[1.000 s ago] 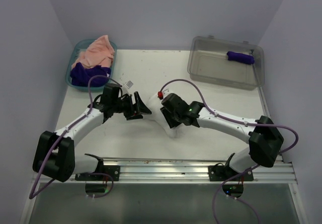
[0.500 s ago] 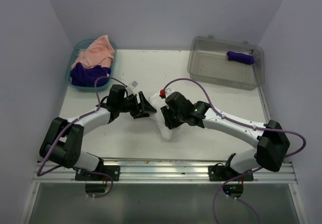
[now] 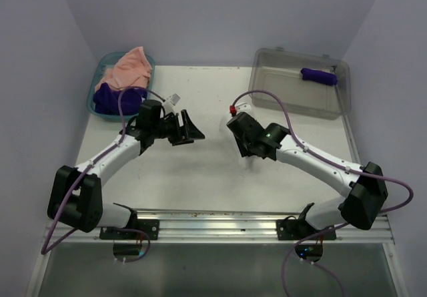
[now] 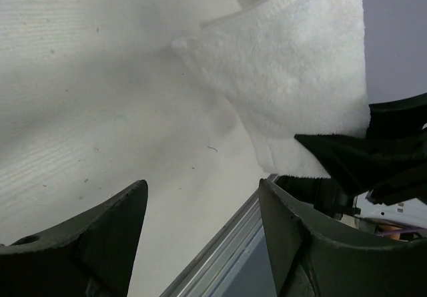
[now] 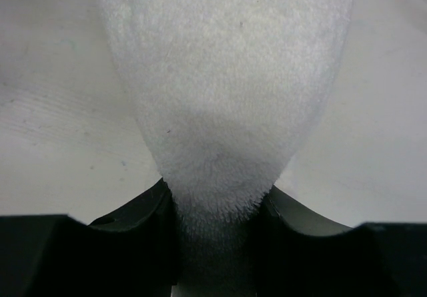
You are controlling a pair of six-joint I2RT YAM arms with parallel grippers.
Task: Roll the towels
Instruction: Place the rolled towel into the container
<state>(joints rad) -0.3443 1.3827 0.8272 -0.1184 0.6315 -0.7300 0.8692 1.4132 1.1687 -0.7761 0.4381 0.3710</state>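
My right gripper [image 5: 217,197] is shut on a bunched end of the white towel [image 5: 227,77], which spreads out from between the fingers over the table. From above, the right gripper [image 3: 248,149] sits at mid-table and covers most of that towel. The left wrist view shows the same white towel [image 4: 293,77] to its upper right, held by the other gripper's dark fingers [image 4: 360,157]. My left gripper [image 4: 203,190] is open with only bare table between its fingers; from above this left gripper [image 3: 190,131] stands left of the right one, apart from the towel.
A teal basket [image 3: 93,103] at the back left holds a peach-pink towel [image 3: 125,69] on a dark purple towel [image 3: 113,98]. A clear grey bin [image 3: 280,90] at the back right holds a dark purple roll [image 3: 319,76]. A metal rail [image 3: 233,220] runs along the near edge.
My right gripper has moved right and farther back, taking the white towel with it. My left gripper has moved slightly farther back and is now away from the towel, still open.
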